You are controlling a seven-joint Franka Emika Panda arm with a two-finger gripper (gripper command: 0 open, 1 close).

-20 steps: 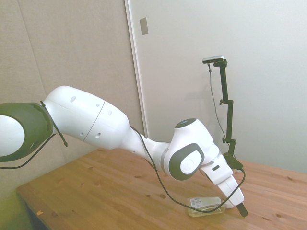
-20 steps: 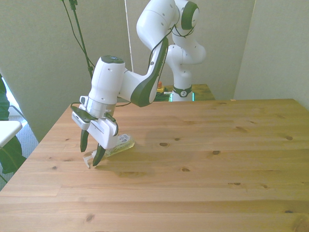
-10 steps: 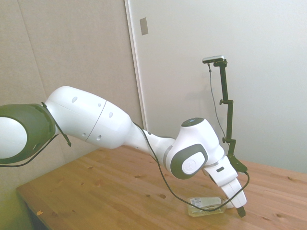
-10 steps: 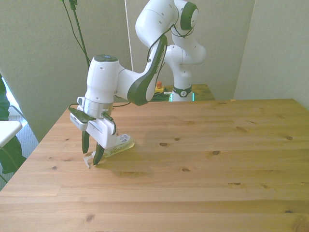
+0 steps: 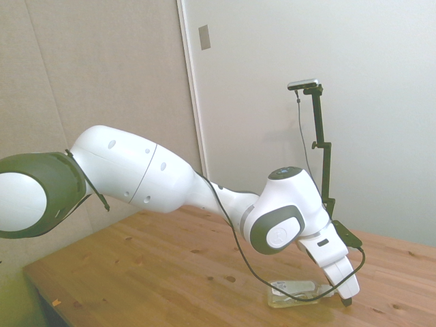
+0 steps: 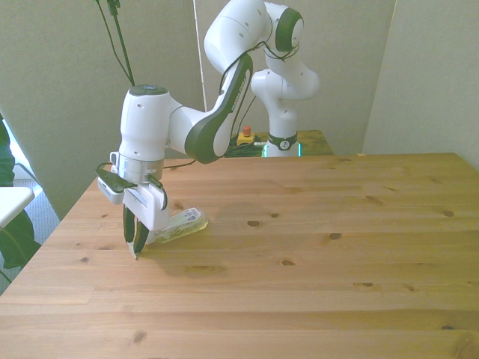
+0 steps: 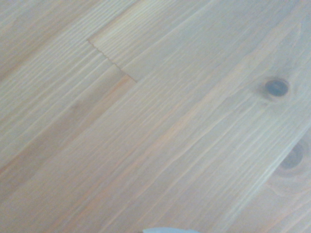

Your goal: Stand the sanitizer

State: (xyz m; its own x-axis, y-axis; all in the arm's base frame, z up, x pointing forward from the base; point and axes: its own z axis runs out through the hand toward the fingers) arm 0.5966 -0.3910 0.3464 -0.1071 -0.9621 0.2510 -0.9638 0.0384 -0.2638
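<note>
The sanitizer (image 6: pixel 185 221) lies on its side on the wooden table (image 6: pixel 314 254), near the front view's left edge. It is a small clear bottle of pale yellowish liquid with a white label, and its white pump end points toward the gripper (image 6: pixel 135 241). The gripper stands tilted with its tips almost at the table surface, its dark fingers drawn close together around the pump end. In the side view the sanitizer (image 5: pixel 291 293) lies flat just left of the gripper (image 5: pixel 345 298). The wrist view is mostly bare wood, with a pale blurred sliver (image 7: pixel 165 230) at its edge.
The table's edge (image 6: pixel 71 217) runs close to the gripper on the front view's left, with green plant leaves (image 6: pixel 15 243) beyond it. A small red and yellow button box (image 6: pixel 245 136) sits behind the table's far edge by the robot base.
The wrist has swung toward the front view's left and lowered a little. The fingers, spread apart earlier on either side of the pump end, have come together on it. The bottle still lies flat.
</note>
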